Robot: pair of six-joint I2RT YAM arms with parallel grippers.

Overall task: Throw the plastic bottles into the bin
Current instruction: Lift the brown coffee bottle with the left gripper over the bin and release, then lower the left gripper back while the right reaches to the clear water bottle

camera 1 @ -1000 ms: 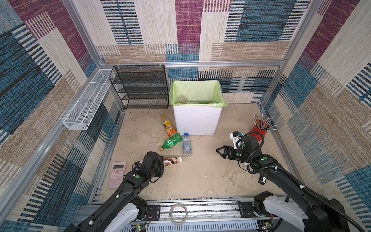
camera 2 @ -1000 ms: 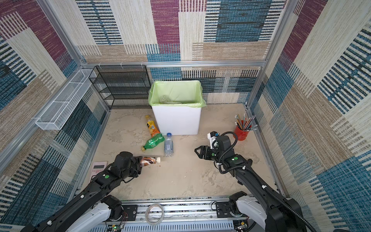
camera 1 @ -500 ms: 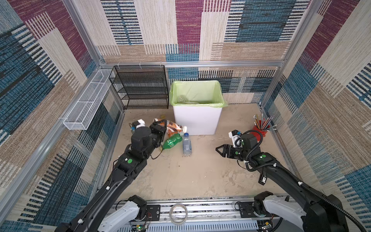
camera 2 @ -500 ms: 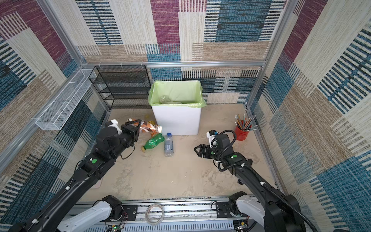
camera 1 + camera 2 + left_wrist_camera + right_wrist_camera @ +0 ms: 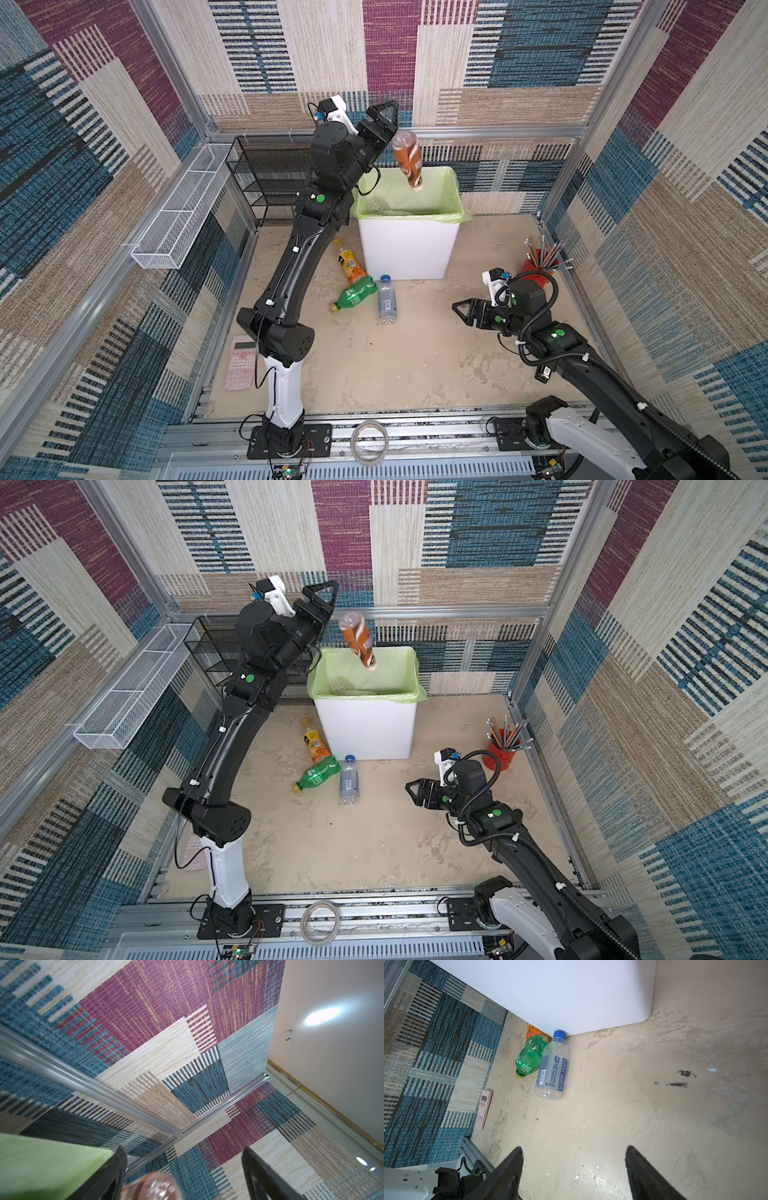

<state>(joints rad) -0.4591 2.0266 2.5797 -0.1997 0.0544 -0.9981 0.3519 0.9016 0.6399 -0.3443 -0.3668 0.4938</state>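
Jaws of the left hand (image 5: 384,119) stand wide apart, high beside the bin's near-left corner, grasping nothing. The brown bottle (image 5: 408,162) hangs in the air just beside that hand, cap end down and tilted, above the mouth of the bin (image 5: 409,249); the left wrist view shows its blurred base between the fingers, clear of at least one of them. A green bag (image 5: 452,195) lines the bin's rim. Three more bottles lie on the bench (image 5: 415,365) at the bin's front-left: an orange bottle (image 5: 351,266), a green bottle (image 5: 356,293), and a clear bottle (image 5: 387,299) whose blue cap touches the bin's foot. The right hand (image 5: 461,311) hovers low, unclenched and empty, pointing toward them.
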